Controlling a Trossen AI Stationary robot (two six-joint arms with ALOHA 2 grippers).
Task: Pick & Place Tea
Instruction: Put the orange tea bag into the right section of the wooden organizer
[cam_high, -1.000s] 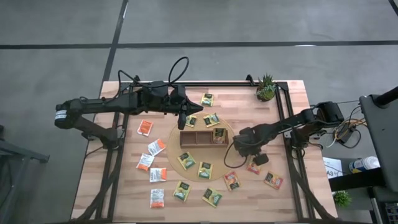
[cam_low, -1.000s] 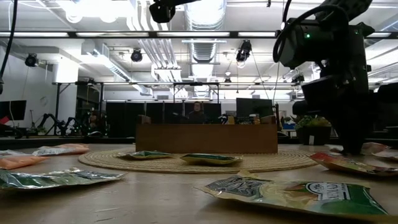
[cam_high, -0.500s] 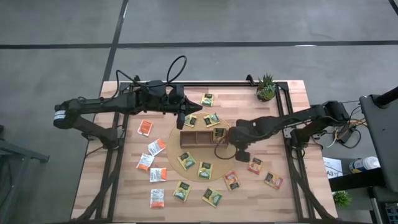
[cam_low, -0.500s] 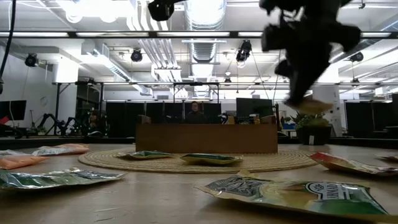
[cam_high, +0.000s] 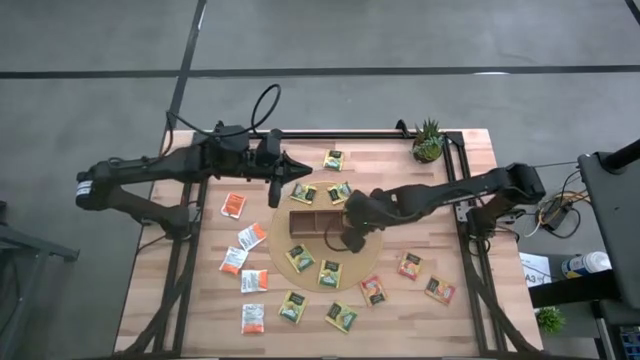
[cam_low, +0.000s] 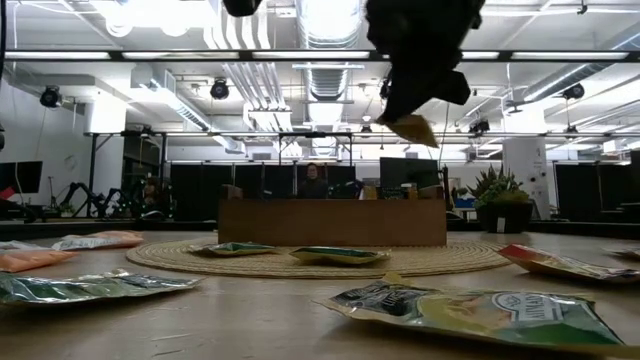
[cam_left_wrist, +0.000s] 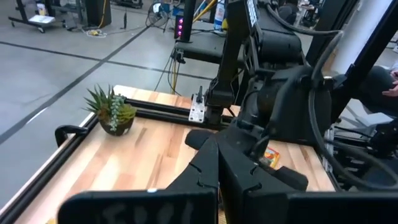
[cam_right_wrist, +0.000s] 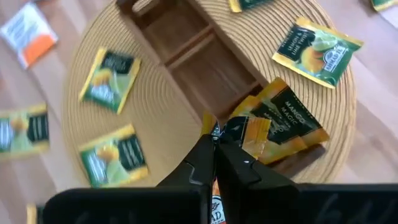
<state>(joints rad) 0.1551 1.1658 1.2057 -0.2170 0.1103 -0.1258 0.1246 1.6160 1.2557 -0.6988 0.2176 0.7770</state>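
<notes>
Right claw (cam_right_wrist: 214, 138) pinches yellow sachet (cam_right_wrist: 247, 135) above tray (cam_right_wrist: 186, 50); "MANGO MAGIC" sachet (cam_right_wrist: 287, 121) inside

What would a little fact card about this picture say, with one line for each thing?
Right hand: shut on a tea sachet, up above the tray
Left hand: shut, over the table beside the tray
Tray: sachets in one end compartment only
Table: loose sachets lying all around the tray
</notes>
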